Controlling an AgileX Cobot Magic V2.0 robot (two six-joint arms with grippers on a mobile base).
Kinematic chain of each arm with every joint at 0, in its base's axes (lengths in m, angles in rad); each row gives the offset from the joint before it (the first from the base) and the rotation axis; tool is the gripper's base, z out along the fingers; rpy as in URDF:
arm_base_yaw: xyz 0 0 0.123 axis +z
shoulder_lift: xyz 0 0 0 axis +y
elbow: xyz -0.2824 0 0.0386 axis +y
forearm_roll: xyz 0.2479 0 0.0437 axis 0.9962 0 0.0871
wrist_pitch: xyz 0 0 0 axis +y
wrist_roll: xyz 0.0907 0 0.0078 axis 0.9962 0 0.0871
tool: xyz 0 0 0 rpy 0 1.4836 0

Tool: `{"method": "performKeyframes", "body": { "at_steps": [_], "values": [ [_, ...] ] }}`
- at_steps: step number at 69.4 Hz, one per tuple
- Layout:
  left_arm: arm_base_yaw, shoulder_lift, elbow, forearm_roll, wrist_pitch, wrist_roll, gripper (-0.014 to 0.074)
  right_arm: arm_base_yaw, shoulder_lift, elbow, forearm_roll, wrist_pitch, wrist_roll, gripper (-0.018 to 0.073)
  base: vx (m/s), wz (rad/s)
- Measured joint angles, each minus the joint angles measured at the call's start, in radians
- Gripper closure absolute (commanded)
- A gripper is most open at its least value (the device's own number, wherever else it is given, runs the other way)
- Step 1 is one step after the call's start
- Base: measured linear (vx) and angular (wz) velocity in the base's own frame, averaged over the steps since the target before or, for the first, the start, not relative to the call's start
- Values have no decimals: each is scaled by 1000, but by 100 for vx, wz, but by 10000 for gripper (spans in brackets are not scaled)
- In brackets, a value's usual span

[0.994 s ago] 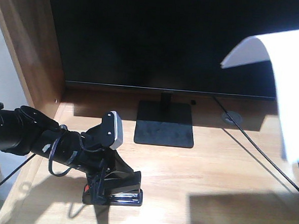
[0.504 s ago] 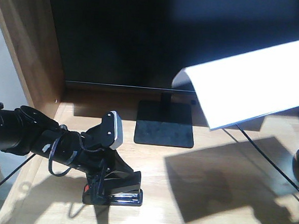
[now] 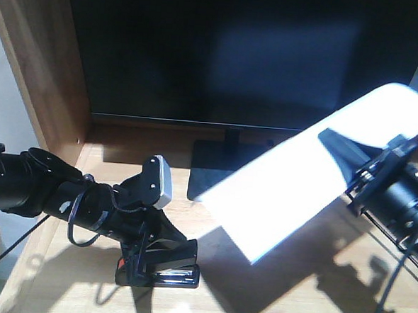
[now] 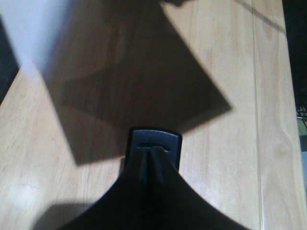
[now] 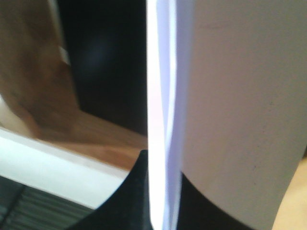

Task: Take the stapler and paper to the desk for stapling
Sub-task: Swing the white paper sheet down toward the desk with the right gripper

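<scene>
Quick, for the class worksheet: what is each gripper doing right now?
Left gripper: shut on the stapler, which sits on the desk.
Right gripper: shut on the paper.

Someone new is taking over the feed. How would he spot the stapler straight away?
Start at the big black monitor on the wooden desk. Down and left of its stand, the left gripper sits at the desktop. The stapler is the small black wedge in it, red at one end, unlike the big white paper held up at right.
</scene>
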Motion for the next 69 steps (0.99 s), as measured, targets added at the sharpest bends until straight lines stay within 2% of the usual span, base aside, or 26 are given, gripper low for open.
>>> {"method": "performKeyframes", "body": {
  "at_steps": [15,29,37,52,69],
  "values": [
    [0,0,0,0,0,0,603,-15,83,-3,-122,0,-1,562,0,0],
    [0,0,0,0,0,0,603,-158,107,-5,-279,1,20,562,0,0],
    [0,0,0,0,0,0,603,-217,107,-6,-429,1,56,562,0,0],
    [0,0,0,0,0,0,603,-222,107,-6,-712,0,86,562,0,0],
    [0,0,0,0,0,0,603,-222,107,-6,-853,-2,127,562,0,0]
  ]
}}
